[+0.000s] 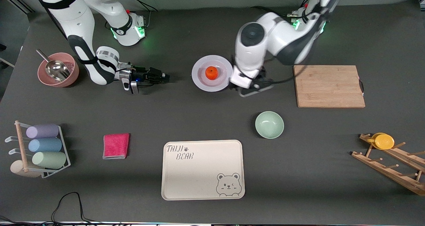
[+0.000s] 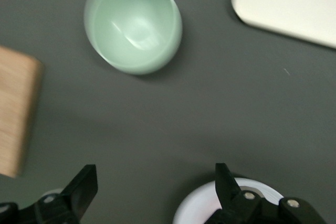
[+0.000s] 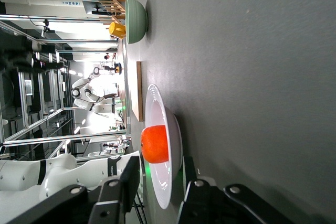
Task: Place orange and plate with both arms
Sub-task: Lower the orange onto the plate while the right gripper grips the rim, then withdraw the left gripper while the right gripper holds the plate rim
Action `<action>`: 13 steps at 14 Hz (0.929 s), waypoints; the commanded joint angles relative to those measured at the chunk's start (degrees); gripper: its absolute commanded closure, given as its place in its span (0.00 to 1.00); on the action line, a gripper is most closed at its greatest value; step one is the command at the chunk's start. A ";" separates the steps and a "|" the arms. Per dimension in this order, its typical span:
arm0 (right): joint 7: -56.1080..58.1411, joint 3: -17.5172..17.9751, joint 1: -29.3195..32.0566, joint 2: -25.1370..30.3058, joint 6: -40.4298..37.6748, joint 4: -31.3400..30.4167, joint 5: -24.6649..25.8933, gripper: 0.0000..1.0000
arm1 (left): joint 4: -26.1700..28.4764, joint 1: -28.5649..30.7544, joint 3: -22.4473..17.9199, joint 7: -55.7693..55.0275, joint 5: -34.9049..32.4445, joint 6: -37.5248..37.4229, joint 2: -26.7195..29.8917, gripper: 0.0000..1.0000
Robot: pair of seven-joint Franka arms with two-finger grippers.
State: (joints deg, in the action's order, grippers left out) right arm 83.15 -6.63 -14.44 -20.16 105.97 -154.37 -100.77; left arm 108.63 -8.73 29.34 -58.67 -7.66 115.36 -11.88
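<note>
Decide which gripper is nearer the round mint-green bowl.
Left. The left gripper hangs at the pale lavender-white plate's edge toward the bowl; the right gripper is off the plate's edge toward the right arm's end.

arms: two, left arm [image 1: 282,40] and right arm [image 1: 83,37]
plate [image 1: 199,81]: one
orange [image 1: 211,72]: one
bowls: two, green bowl [image 1: 269,124], pink bowl [image 1: 71,78]
rolled cups [image 1: 46,145]: four
tray [image 1: 199,173]: one
cutting board [image 1: 328,86]: one
pink cloth [image 1: 116,145]: one

We see the orange [image 1: 211,72] resting in the plate [image 1: 199,78]; our left pincer [image 1: 247,90] sits at its rim, our right pincer [image 1: 162,76] low nearby.
</note>
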 commanded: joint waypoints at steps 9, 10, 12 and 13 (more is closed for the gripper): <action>8.06 9.95 -4.63 -4.63 5.11 2.32 -19.01 0.64 | 0.18 39.81 0.19 57.66 9.31 -12.26 13.62 0.00; 9.29 11.36 -4.63 -5.15 5.73 2.49 -21.12 0.64 | 0.18 42.28 -0.15 61.62 10.03 -13.66 14.86 0.00; 9.57 13.65 -4.89 -5.60 6.00 3.28 -23.94 0.64 | 0.18 43.27 -1.82 64.56 10.12 -15.42 17.05 0.00; 9.57 13.74 -4.89 -5.86 6.43 3.63 -24.04 0.64 | 0.18 43.18 -2.35 64.39 10.12 -15.95 18.20 0.00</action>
State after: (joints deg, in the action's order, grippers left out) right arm 90.84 6.03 -18.79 -24.47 111.24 -152.33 -122.39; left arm 108.11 34.63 27.28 4.12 1.44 101.39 2.33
